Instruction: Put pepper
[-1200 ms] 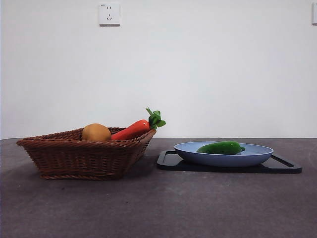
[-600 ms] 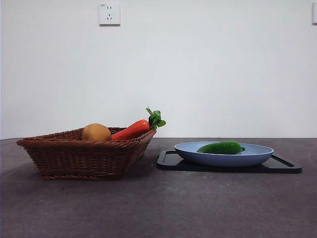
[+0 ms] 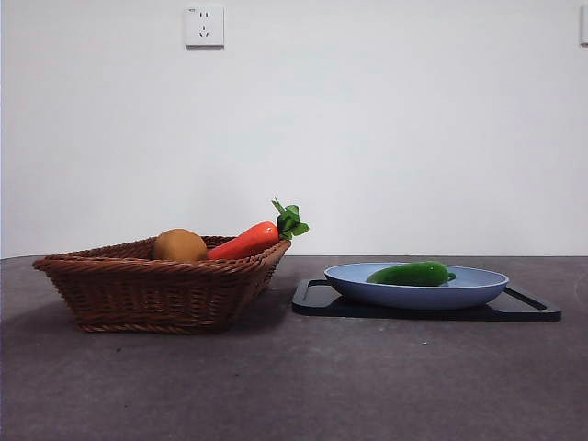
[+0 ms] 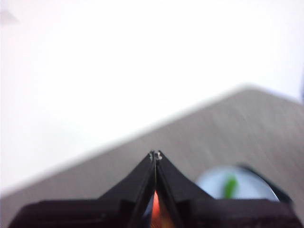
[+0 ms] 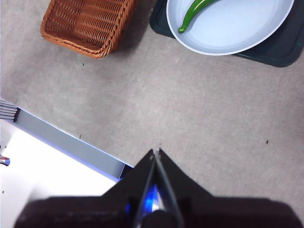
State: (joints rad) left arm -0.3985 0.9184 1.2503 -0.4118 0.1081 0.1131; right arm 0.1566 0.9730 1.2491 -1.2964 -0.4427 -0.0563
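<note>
1. On the tabletop (image 3: 303, 386), front view: pepper (image 3: 410, 274) lying flat in a blue plate (image 3: 367, 287), long axis running side to side across the picture, stem end toward the right. Plate resting on a black tray (image 3: 312, 301). Beside the tray, a wicker basket (image 3: 147, 292) holding a carrot (image 3: 244, 242) and a round yellow-brown fruit (image 3: 179, 245). No arm in sight from this angle.

2. From the left wrist: left pincer (image 4: 156, 154) pressed together, gripping nothing, high above the tabletop and looking out at a slant. Picture blurred. Blue plate with a green streak of pepper (image 4: 230, 186) visible beyond and to one side of the jaws; a sliver of orange showing between the jaw bases, too blurred to name.

3. From the right wrist: right pincer (image 5: 157, 151) likewise pressed together and empty, raised over bare tabletop. Pepper (image 5: 194, 14) ahead of the tips and off to one side, well apart, its long axis running diagonally to the jaw line. Basket (image 5: 85, 23) off to the other side.

4. Judged from both wrist views: neither pincer close; the right arm sits nearer. Any pickup would probably call for spreading the jaws and closing across the narrow width.
</note>
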